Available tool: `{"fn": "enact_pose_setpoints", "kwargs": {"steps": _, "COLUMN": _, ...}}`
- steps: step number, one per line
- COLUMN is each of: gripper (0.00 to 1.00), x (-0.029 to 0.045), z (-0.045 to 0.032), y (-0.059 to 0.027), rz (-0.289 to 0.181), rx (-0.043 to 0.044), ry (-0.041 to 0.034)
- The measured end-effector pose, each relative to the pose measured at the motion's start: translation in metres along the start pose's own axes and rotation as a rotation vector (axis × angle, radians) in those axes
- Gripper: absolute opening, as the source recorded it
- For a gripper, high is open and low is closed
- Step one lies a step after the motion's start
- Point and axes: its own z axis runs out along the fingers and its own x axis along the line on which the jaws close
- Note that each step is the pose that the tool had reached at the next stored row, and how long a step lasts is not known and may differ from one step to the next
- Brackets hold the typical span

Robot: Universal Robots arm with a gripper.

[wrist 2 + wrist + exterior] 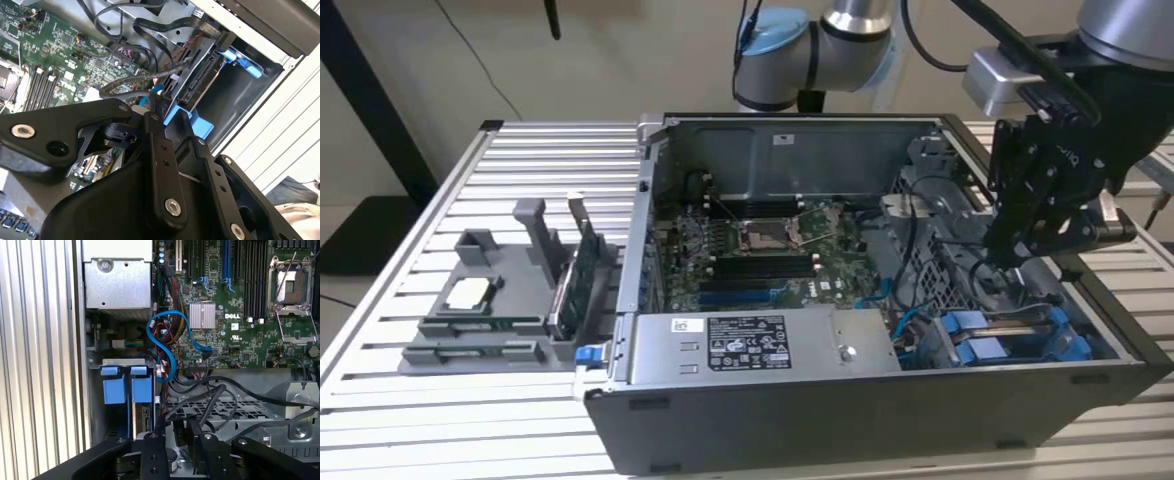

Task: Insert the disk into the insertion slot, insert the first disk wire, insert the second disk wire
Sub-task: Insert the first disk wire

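- Black two-fingered gripper (pixel 181 444) is clamped on a black wire plug (pixel 179 431)
- Silver-grey disk in its blue plastic carrier (pixel 200 80) sits inside the dark grey metal insertion slot (pixel 239 102)
- Judgement: hold the plug square to the disk's port; press straight; avoid snagging loose cables

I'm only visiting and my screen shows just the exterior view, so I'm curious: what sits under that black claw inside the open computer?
Observer: In the first wrist view, close to the gripper, the disk's blue carrier sits down inside the insertion slot.
Visitor: Is anything plugged into the disk?
Observer: I cannot tell. The second wrist view shows black wires running toward the connector edge of the disk, but not whether one is seated.
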Motion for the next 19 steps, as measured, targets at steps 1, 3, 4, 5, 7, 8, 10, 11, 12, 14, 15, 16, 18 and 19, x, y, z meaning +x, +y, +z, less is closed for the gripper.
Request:
{"fn": "enact_pose_setpoints", "kwargs": {"steps": 1, "gripper": 0.31, "x": 0.0000, "z": 0.0001, "y": 0.0000, "rz": 0.000, "rx": 0.0000, "ry": 0.0000}}
{"fn": "enact_pose_setpoints", "kwargs": {"steps": 3, "gripper": 0.31, "x": 0.0000, "z": 0.0002, "y": 0.0000, "rz": 0.000, "rx": 0.0000, "ry": -0.0002}}
{"fn": "enact_pose_setpoints", "kwargs": {"steps": 4, "gripper": 0.31, "x": 0.0000, "z": 0.0002, "y": 0.0000, "rz": 0.000, "rx": 0.0000, "ry": -0.0002}}
{"fn": "enact_pose_setpoints", "kwargs": {"steps": 5, "gripper": 0.31, "x": 0.0000, "z": 0.0002, "y": 0.0000, "rz": 0.000, "rx": 0.0000, "ry": -0.0002}}
{"fn": "enact_pose_setpoints", "kwargs": {"steps": 7, "gripper": 0.22, "x": 0.0000, "z": 0.0003, "y": 0.0000, "rz": 0.000, "rx": 0.0000, "ry": -0.0002}}
{"fn": "enact_pose_setpoints", "kwargs": {"steps": 8, "gripper": 0.22, "x": 0.0000, "z": 0.0004, "y": 0.0000, "rz": 0.000, "rx": 0.0000, "ry": -0.0002}}
{"fn": "enact_pose_setpoints", "kwargs": {"steps": 10, "gripper": 0.19, "x": 0.0000, "z": 0.0004, "y": 0.0000, "rz": 0.000, "rx": 0.0000, "ry": -0.0002}}
{"fn": "enact_pose_setpoints", "kwargs": {"steps": 11, "gripper": 0.19, "x": 0.0000, "z": 0.0005, "y": 0.0000, "rz": 0.000, "rx": 0.0000, "ry": -0.0003}}
{"fn": "enact_pose_setpoints", "kwargs": {"steps": 12, "gripper": 0.19, "x": 0.0000, "z": 0.0005, "y": 0.0000, "rz": 0.000, "rx": 0.0000, "ry": -0.0002}}
{"fn": "enact_pose_setpoints", "kwargs": {"steps": 14, "gripper": 0.19, "x": 0.0000, "z": 0.0006, "y": 0.0000, "rz": 0.000, "rx": 0.0000, "ry": -0.0003}}
{"fn": "enact_pose_setpoints", "kwargs": {"steps": 15, "gripper": 0.19, "x": 0.0000, "z": 0.0006, "y": 0.0000, "rz": 0.000, "rx": 0.0000, "ry": -0.0002}}
{"fn": "enact_pose_setpoints", "kwargs": {"steps": 16, "gripper": 0.19, "x": 0.0000, "z": 0.0006, "y": 0.0000, "rz": 0.000, "rx": 0.0000, "ry": -0.0002}}
{"fn": "enact_pose_setpoints", "kwargs": {"steps": 18, "gripper": 0.19, "x": 0.0000, "z": 0.0006, "y": 0.0000, "rz": 0.000, "rx": 0.0000, "ry": -0.0002}}
{"fn": "enact_pose_setpoints", "kwargs": {"steps": 19, "gripper": 0.19, "x": 0.0000, "z": 0.0007, "y": 0.0000, "rz": 0.000, "rx": 0.0000, "ry": -0.0002}}
